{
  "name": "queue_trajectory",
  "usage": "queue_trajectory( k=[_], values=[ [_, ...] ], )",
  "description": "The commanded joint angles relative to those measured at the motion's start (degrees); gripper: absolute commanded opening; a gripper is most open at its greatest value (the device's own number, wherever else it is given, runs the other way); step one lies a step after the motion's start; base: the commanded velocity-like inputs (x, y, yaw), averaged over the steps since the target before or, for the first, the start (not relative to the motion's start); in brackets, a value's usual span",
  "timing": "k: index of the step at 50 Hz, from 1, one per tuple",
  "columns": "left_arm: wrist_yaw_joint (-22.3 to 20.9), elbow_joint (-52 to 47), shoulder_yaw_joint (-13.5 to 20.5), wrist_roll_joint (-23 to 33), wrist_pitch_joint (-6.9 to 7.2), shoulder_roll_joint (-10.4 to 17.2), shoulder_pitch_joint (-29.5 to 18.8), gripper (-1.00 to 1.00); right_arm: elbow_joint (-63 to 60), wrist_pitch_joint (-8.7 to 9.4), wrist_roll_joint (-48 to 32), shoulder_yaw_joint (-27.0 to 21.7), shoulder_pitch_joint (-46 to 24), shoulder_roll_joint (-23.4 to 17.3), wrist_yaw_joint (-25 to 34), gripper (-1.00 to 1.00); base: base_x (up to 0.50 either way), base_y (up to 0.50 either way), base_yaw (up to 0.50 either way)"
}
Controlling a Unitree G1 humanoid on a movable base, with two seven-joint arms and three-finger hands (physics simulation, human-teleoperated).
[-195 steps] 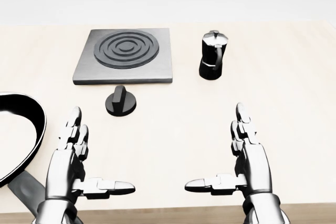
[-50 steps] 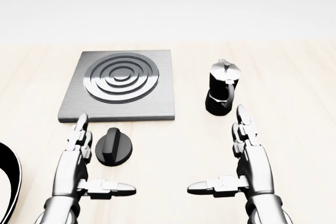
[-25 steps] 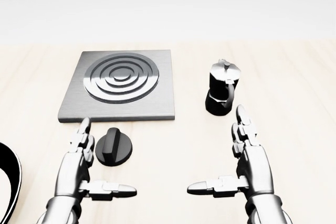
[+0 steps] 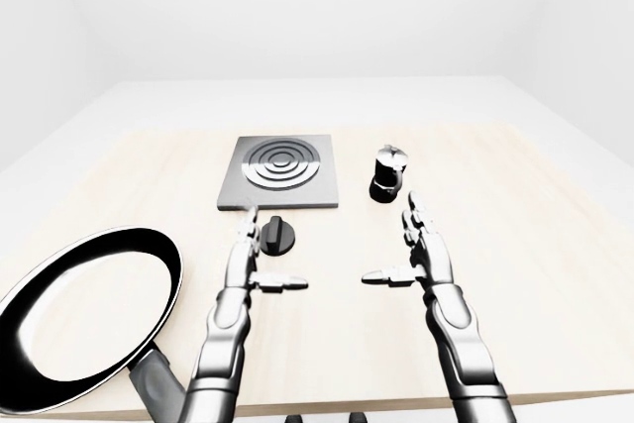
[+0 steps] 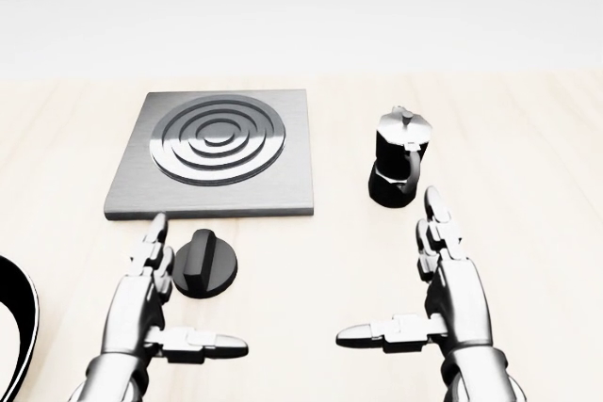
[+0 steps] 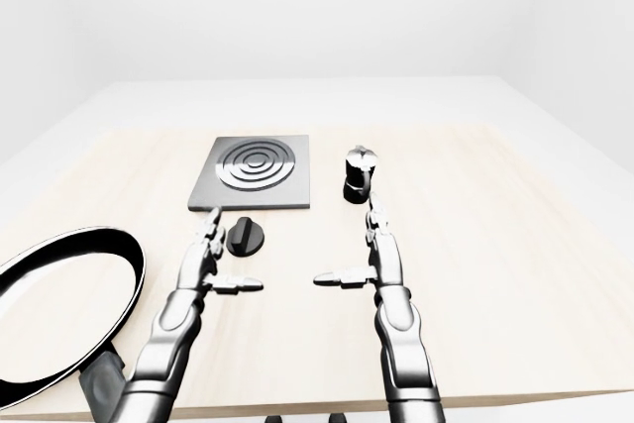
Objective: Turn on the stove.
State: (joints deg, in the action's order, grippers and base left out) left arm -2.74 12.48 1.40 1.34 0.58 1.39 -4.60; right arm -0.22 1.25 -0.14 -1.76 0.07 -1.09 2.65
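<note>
A grey square stove plate with ring burner lies on the pale wooden table. Its black round knob sits just below the plate's lower edge, untouched. My left hand is open, fingers straight, thumb out to the right; its fingertips stand just left of the knob. My right hand is open too, at the lower right, apart from the knob and below the moka pot.
A black moka pot stands right of the stove plate, just above my right fingertips. A large black frying pan lies at the table's lower left, its handle over the near edge. The table's near edge is close.
</note>
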Motion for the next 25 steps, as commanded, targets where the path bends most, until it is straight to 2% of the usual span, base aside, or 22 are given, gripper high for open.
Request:
queue_trajectory(
  k=[1,4,7,11,19,22,23,24,25],
  values=[
    [-0.8,-1.0,-0.4,-0.2,1.02,-0.2,0.5,1.00,-0.7,0.67,0.0,0.0,0.0,0.0,0.0,1.00,0.00,0.00,0.00],
    [-0.9,-1.7,-0.5,-0.3,1.51,-0.3,0.8,1.00,-0.7,0.72,0.0,0.0,0.0,0.0,0.1,1.00,0.00,0.00,0.00],
    [-1.2,-0.7,-0.4,-0.4,0.94,-0.2,0.5,1.00,-0.7,0.66,0.0,0.0,0.0,0.0,0.0,1.00,0.00,0.00,0.00],
    [-1.4,-2.6,-0.7,-0.4,2.12,-0.4,1.2,1.00,-0.7,0.70,0.0,0.0,0.0,0.0,0.0,1.00,0.00,0.00,0.00],
    [-1.6,-3.2,-0.7,-0.6,2.88,-0.5,1.3,1.00,-0.7,0.69,0.0,0.0,0.0,0.0,0.0,1.00,0.00,0.00,0.00],
    [-1.9,-4.0,-0.8,-1.3,3.95,-0.6,1.5,1.00,-0.7,0.72,0.0,0.0,0.0,0.0,0.0,1.00,0.00,0.00,0.00],
    [-2.0,-4.1,-1.0,-1.4,4.17,-0.7,1.6,1.00,1.7,-1.43,-0.1,0.0,-0.2,0.0,0.1,1.00,0.00,0.00,0.00],
    [-2.0,-4.5,-1.0,-1.4,4.42,-0.8,1.7,1.00,1.8,-1.55,-0.1,0.0,-0.2,0.0,0.1,1.00,0.00,0.00,0.00],
    [-2.1,-3.7,-1.0,-1.5,4.05,-0.7,1.4,1.00,1.6,-1.29,-0.1,0.0,-0.1,0.0,0.1,1.00,0.00,0.00,0.00]
  ],
)
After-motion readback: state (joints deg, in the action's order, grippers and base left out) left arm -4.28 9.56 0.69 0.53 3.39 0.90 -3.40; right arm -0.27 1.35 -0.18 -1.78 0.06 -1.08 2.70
